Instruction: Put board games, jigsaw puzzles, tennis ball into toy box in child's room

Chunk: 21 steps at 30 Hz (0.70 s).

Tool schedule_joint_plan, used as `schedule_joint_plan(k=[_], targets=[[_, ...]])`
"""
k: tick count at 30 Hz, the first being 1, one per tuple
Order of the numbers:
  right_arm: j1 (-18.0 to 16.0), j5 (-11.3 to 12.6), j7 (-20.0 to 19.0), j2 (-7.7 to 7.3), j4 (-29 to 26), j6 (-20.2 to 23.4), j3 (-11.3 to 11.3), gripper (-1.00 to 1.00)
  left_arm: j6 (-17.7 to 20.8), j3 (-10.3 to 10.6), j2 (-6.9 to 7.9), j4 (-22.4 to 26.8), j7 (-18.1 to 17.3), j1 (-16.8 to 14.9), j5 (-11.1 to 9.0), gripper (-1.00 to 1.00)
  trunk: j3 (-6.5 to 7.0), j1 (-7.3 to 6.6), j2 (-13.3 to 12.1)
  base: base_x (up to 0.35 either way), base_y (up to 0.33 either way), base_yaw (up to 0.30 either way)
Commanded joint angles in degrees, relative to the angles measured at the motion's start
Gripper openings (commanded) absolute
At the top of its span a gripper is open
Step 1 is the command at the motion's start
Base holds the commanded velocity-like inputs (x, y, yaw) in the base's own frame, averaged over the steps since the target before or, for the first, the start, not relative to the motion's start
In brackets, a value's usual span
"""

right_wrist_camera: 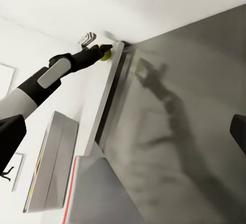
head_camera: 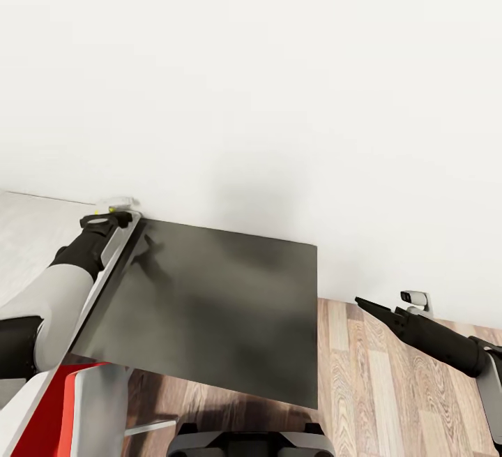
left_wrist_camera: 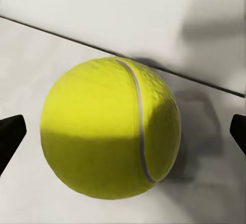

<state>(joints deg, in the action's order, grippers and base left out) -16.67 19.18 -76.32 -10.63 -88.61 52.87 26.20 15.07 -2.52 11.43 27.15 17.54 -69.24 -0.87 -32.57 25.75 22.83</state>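
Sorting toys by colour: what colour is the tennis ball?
Yellow-green tennis ball with a pale seam; left wrist view.

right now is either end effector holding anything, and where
Nothing is held yet: the left end effector is open around the tennis ball, fingers clear of its sides.

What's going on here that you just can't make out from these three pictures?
- Head view: the tennis ball is a yellow sliver, hidden behind the left claw.
- Right wrist view: the right claw's fingers, all but the tips, are cut off by the picture's edges.
- Head view: the right claw is too small and side-on to judge.
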Motion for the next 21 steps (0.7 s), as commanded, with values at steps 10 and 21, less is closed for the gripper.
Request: schedule_joint_plan(k=[10,21], targets=[[0.0,0.2,-0.1,0.01,0.0,0.4,0.0,1.00,0.3,0.0,-0.01,0.1,0.1,-0.5,-0.1,1.00,-0.07,0.03,0.1,0.000,0.000,0.000],[0.0,0.2,-0.1,0.04,0.0,0.4,0.0,1.00,0.3,0.0,-0.01,0.1,0.1,-0.5,-0.1,1.00,-0.07,0.03,0.1,0.000,0.000,0.000]])
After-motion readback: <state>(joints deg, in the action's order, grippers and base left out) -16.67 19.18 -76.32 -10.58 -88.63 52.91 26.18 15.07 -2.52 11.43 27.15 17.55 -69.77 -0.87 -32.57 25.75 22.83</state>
